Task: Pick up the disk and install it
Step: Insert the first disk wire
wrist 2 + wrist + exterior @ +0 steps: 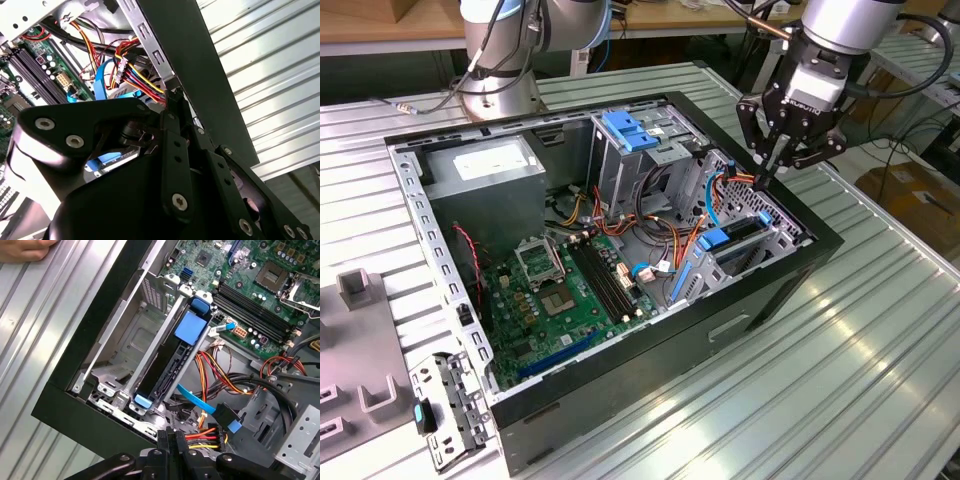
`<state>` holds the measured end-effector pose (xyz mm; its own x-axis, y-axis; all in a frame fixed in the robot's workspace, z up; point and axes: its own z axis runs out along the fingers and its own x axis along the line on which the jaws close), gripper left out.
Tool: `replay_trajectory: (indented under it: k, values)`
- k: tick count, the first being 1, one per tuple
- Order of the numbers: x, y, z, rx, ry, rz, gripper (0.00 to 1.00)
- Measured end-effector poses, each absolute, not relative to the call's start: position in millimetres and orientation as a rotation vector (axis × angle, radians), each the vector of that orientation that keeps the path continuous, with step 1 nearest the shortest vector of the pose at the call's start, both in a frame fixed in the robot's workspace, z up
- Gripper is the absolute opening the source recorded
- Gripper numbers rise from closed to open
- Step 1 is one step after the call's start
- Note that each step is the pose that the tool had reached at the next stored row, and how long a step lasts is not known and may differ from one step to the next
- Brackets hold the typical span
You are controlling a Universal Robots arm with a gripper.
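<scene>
1. The black multi-link claw (pixel 782 160) hangs over the edge of the open black computer case (pixel 760 310) at the exterior view's right, its fingers drawn narrow, tips close together with most likely something thin between them. The tips point down at the bundle of red, yellow and orange power wires (pixel 202 437) – a fine pinch for a connector, I'd judge, not a grip for a drive.

2. The flat silver-black hard disk with blue plastic rails (pixel 172 362) already sits on edge in the grey metal bay (pixel 125 347) by the case wall, blue tabs at both ends. It looks seated, so I'd guess the work now concerns its cabling.

3. A flat blue data ribbon (pixel 196 397) and a black plug with a blue end (pixel 227 420) lie loose just beside the disk, between it and the claw. In the second wrist view the coloured wires end in a pale connector (pixel 120 67) near a blue cable loop (pixel 102 82).

4. Crowding the spot – the thin case wall, the wire tangle, and the upright metal cage with the blue plastic top (pixel 640 150) nearby. Any of these could snag the fingers.

5. Further off: the green motherboard (pixel 570 290), the grey power-supply box with a white sticker (pixel 485 165), and the ribbed metal bench (pixel 880 340). A person's hand (pixel 25 249) rests on the bench in the first wrist view, well apart from the claw
</scene>
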<state>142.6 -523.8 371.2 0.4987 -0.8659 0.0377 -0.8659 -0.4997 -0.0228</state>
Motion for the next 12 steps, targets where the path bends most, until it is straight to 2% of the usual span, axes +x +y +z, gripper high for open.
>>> replay_trajectory:
  k: [12]
  values:
    - [142.4,-523.8,371.0,-2.584,1.790,-0.069,0.17]
